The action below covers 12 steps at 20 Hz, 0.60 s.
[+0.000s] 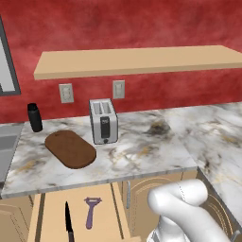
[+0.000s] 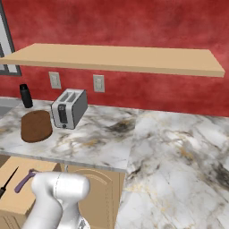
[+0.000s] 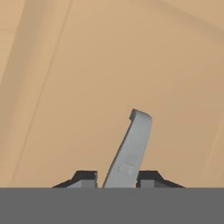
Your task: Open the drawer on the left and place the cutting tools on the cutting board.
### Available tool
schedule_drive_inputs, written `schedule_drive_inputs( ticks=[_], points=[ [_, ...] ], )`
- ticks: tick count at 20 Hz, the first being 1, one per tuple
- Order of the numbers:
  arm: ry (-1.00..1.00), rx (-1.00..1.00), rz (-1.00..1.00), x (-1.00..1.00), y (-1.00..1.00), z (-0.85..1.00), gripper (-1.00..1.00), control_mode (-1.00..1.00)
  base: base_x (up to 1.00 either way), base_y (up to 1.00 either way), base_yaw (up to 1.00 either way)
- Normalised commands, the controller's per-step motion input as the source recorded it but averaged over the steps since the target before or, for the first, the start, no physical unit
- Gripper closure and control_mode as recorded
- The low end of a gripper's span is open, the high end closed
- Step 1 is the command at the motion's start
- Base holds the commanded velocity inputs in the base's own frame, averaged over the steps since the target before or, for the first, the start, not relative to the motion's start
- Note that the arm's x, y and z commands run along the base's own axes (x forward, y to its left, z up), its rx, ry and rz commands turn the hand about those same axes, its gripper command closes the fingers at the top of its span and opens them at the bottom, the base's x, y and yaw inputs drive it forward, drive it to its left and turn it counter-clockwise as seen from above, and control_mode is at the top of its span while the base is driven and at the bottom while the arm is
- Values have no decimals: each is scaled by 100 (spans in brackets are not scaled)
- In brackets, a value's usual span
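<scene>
- In the hand view, the gripper [image 3: 117, 177] is seen with its jaws drawn narrowly in on either side of a slim grey bar handle [image 3: 131, 146], flat and rounded at its far end, set against smooth light-tan wood; the jaws appear closed on it.
- The drawer [image 1: 101, 212] is pulled out below the front edge of the tabletop, at its left part; it is wide, shallow and plain tan inside.
- Inside the drawer a slim dark knife [image 1: 69, 223] lies lengthwise, and just beside it, apart from it, a purple peeler [image 1: 91, 211] with a Y-shaped head turned toward the tabletop.
- An arched-panel cabinet door [image 2: 96, 197] in tan wood is seen to the right of the drawer.
- The tabletop [image 1: 156, 146] is glossy white marble with grey and gold veins.
- The cutting board [image 1: 70, 148], flat, dark brown and oval-ended, lies bare toward the left of the tabletop.
- A metallic two-slot toaster [image 1: 103, 120] stands just beside the board's right end.
- A dark cylindrical bottle [image 1: 34, 117] stands upright near the back left edge.
- A plain tan shelf [image 1: 137, 60] is fixed to the mottled red wall.
</scene>
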Motion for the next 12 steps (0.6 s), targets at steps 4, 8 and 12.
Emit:
schedule_drive_inputs(
  ticks=[4, 8, 12],
  points=[
    [1, 0, 0, -98, 4, -3, -100, -100, 0, 0, 0],
    [1, 2, 0, -100, 4, 25, -100, -100, 0, 0, 0],
    [2, 3, -6, -99, 0, 43, -100, -100, 0, 0, 0]
  ],
)
